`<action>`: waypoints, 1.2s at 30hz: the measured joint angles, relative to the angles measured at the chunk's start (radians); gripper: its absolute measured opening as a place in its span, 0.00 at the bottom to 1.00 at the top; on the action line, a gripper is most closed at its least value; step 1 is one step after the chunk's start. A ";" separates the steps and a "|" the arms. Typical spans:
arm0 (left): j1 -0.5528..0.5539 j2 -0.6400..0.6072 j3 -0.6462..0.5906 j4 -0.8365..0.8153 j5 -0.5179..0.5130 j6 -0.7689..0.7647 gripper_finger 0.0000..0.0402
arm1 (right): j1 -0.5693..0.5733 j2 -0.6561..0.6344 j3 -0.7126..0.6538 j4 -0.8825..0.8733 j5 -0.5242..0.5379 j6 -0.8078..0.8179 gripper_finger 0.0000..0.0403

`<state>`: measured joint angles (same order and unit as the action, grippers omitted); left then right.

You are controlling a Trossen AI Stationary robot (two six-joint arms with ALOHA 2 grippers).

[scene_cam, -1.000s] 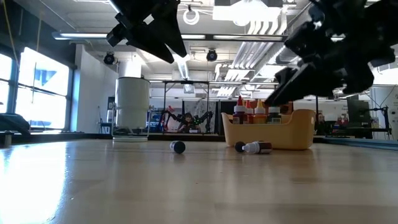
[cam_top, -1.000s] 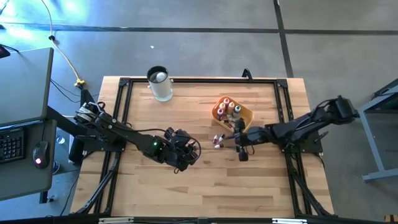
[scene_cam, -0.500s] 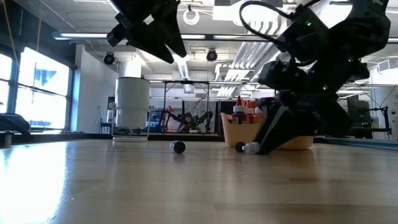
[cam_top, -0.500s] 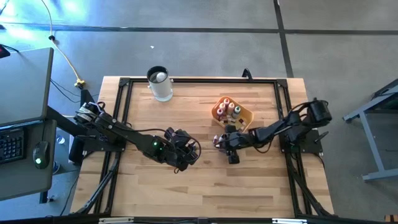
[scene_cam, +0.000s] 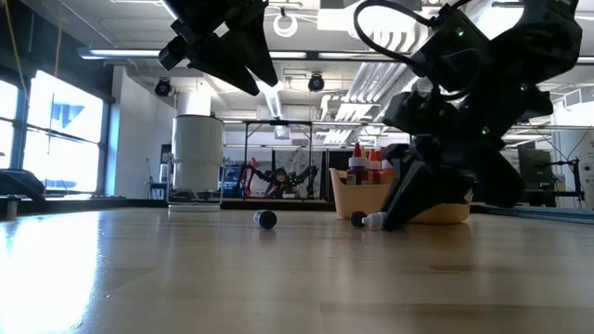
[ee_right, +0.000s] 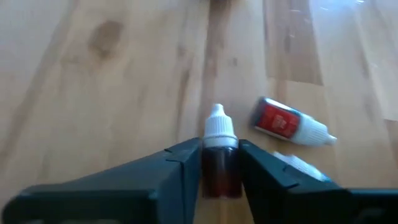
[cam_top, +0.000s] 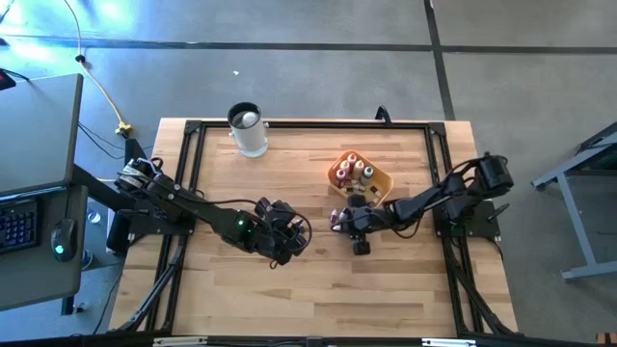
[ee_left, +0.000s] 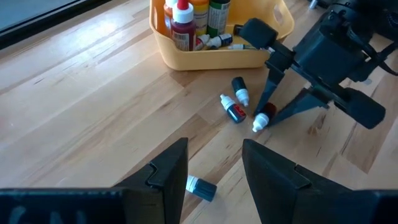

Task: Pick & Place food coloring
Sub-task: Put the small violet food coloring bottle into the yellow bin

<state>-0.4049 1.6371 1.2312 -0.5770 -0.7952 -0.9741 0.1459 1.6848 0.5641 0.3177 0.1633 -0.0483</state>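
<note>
Food coloring bottle (ee_right: 220, 163), dark red with white cap, lies on the table (cam_top: 318, 289), pinched between the right end effector (ee_right: 219, 171) fingers. Left end effector (ee_left: 214, 171) hovers nearby, fingers spread, over a loose bottle (ee_left: 201, 187). Two more bottles (ee_left: 234, 102) lie just beyond; farthest, the yellow tray (ee_left: 261, 53) holds the rest.

Low view. My right gripper (scene_cam: 394, 215) reaches down to the table (scene_cam: 278, 278) right of centre, its tips at a small bottle (scene_cam: 373, 220) lying in front of the yellow tray (scene_cam: 445, 199). Bottles stand in that tray. My left gripper (scene_cam: 251, 56) hangs at upper left. A tall white cup (scene_cam: 198, 162) stands at left, and a dark ball-like object (scene_cam: 266, 219) lies at centre.
</note>
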 joint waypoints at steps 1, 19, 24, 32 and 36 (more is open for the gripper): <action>0.000 0.000 0.000 0.000 0.000 0.000 0.38 | 0.000 -0.004 0.000 -0.002 0.004 -0.002 0.22; 0.000 0.000 0.000 0.000 0.001 0.000 0.38 | 0.058 -0.458 -0.004 -0.377 0.419 0.034 0.17; 0.000 0.000 0.000 0.001 0.002 0.000 0.38 | -0.007 -0.591 -0.006 -0.637 0.518 0.170 0.19; 0.000 0.000 0.000 0.007 0.002 0.000 0.38 | -0.106 -0.618 -0.007 -0.749 0.399 0.232 0.25; 0.000 0.000 0.000 0.007 0.002 0.000 0.38 | -0.122 -0.586 -0.007 -0.735 0.385 0.193 0.28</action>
<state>-0.4053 1.6371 1.2312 -0.5696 -0.7937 -0.9741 0.0236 1.0988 0.5571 -0.4173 0.5487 0.1443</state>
